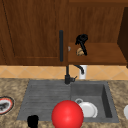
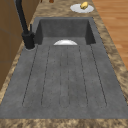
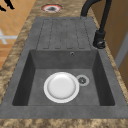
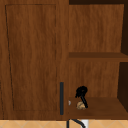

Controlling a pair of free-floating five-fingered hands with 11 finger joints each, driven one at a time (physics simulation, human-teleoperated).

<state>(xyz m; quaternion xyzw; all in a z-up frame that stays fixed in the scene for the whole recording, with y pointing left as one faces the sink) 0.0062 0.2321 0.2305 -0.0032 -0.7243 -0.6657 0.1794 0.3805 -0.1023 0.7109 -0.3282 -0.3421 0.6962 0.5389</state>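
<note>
1. While the right hand [image 1: 81,41] hangs inside the open half of the wall cabinet [image 1: 100,25], its fingers point down onto a small brown round thing [image 1: 80,51], perhaps a nut or a bit of bread, lying on the bottom shelf [image 1: 105,56] just below the palm. They seem to close round it from above, though whether they truly pinch it or merely touch it I cannot tell.
2. Seen in the upper view, the same hand [image 4: 81,93] sits over the brown thing [image 4: 80,105] near the shelf's left end, just right of the shut door [image 4: 32,57] and its dark bar handle [image 4: 61,98]; that end is the nearest reach past the door's edge.
3. Well below and to the left of it, the left hand [image 1: 32,121] floats at the counter's front edge, its fingers too dark to read.
4. Beneath the right hand stands the black faucet [image 1: 67,75], and lower down a white plate [image 3: 61,87] lies flat in the basin beside the drain [image 3: 82,80].
5. Closer to the camera a red ball [image 1: 67,114] hangs in the air.
</note>
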